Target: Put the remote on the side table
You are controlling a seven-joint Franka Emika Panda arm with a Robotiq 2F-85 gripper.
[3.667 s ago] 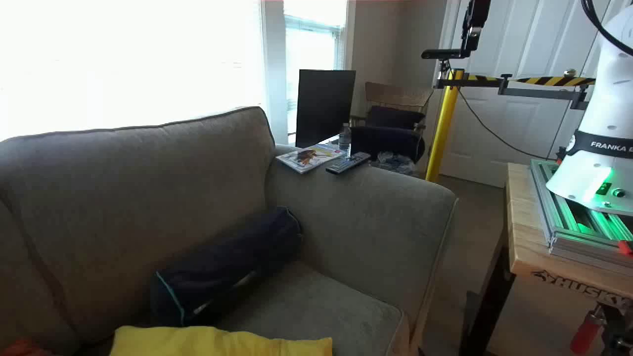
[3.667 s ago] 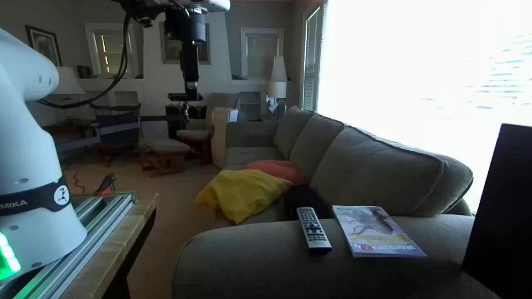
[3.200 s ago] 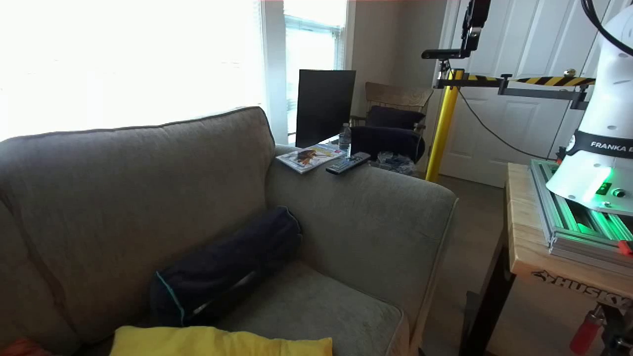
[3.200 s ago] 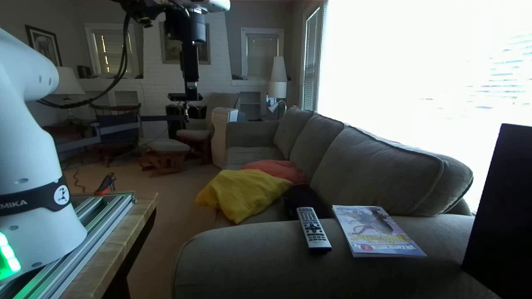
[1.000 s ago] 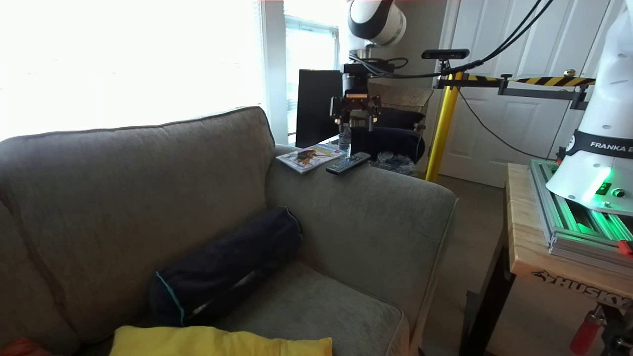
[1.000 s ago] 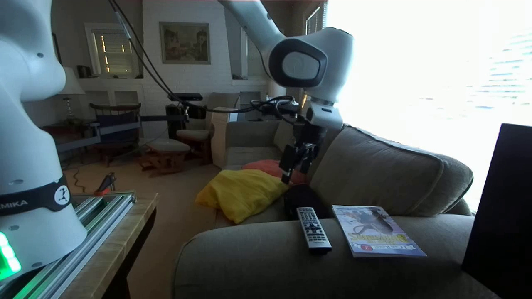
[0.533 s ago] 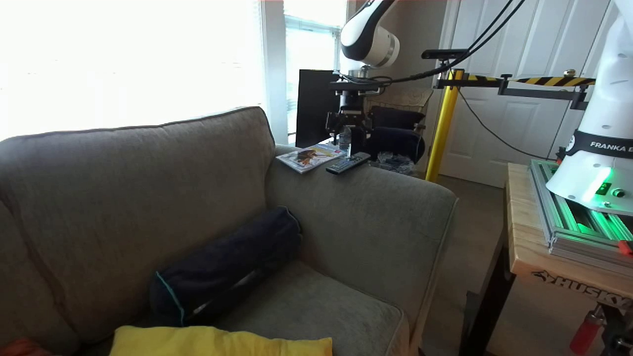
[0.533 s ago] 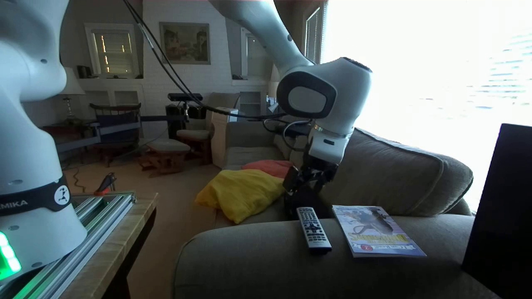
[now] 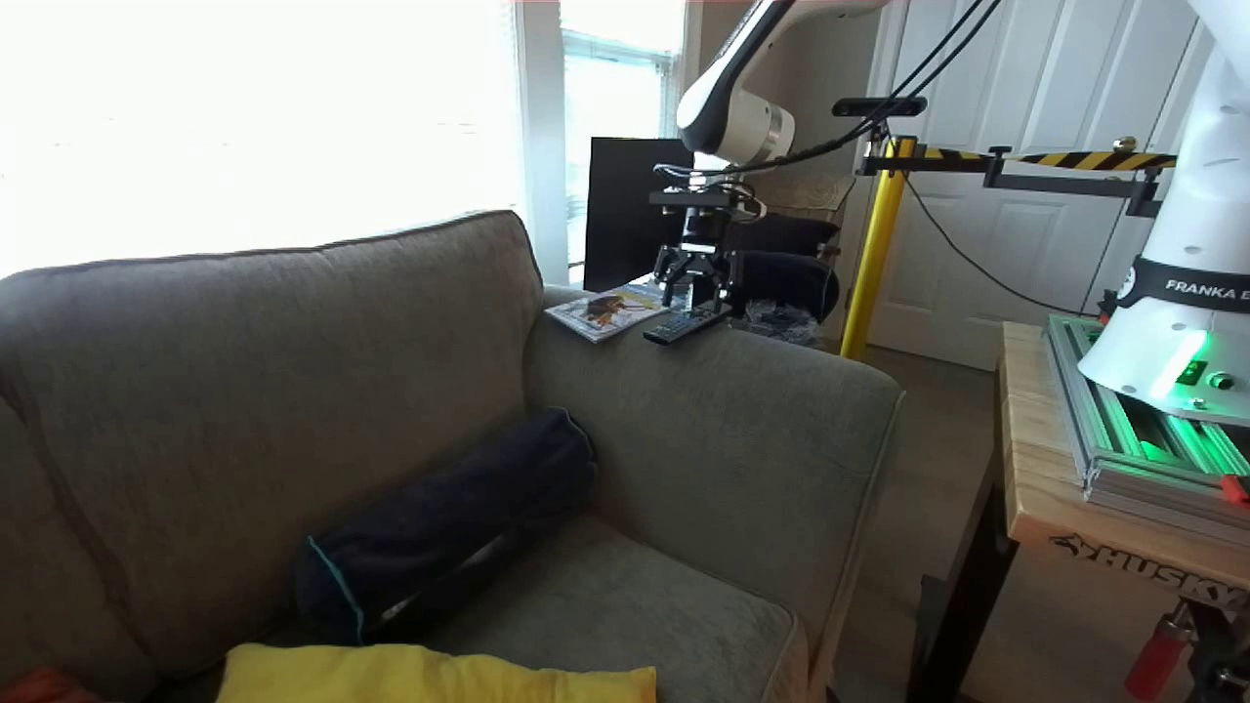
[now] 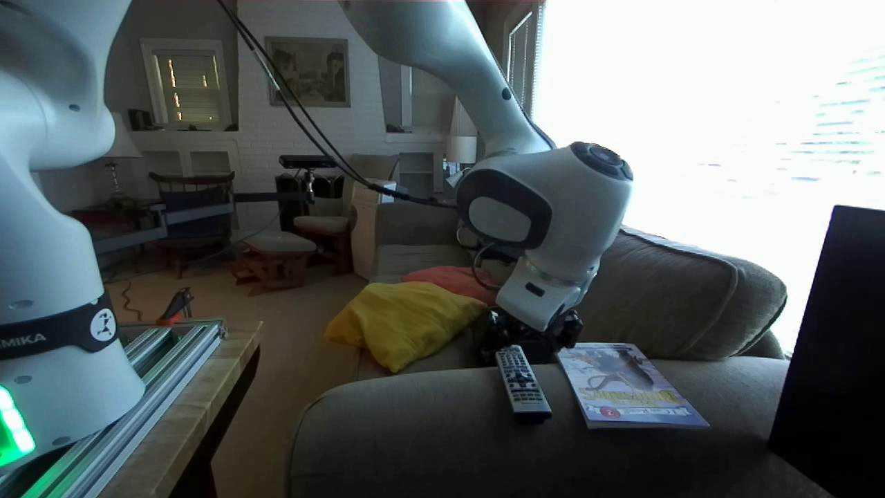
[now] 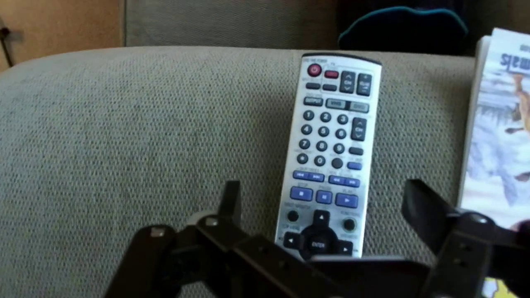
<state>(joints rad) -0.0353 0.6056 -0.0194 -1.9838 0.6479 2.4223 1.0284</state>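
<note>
The remote (image 9: 674, 330) is a slim silver bar with dark and blue buttons. It lies flat on the sofa arm (image 10: 415, 422) and also shows in an exterior view (image 10: 523, 384). In the wrist view the remote (image 11: 327, 165) runs up the middle, its lower end hidden behind the gripper. My gripper (image 11: 322, 194) is open and empty, with one finger on each side of the remote's width. In an exterior view the gripper (image 9: 695, 298) hangs low over the remote; whether the fingertips touch the sofa arm I cannot tell. I cannot make out the side table for certain.
A pale magazine (image 10: 626, 384) lies beside the remote, close to one finger in the wrist view. A dark upright panel (image 9: 625, 215) stands behind the sofa arm. The sofa back (image 9: 293, 391) rises beside the magazine. A dark bolster (image 9: 449, 527) lies on the seat.
The arm has swung in over the sofa arm and come down. In the last second the gripper has dropped from well above to just over the remote. Remote and magazine have not moved.
</note>
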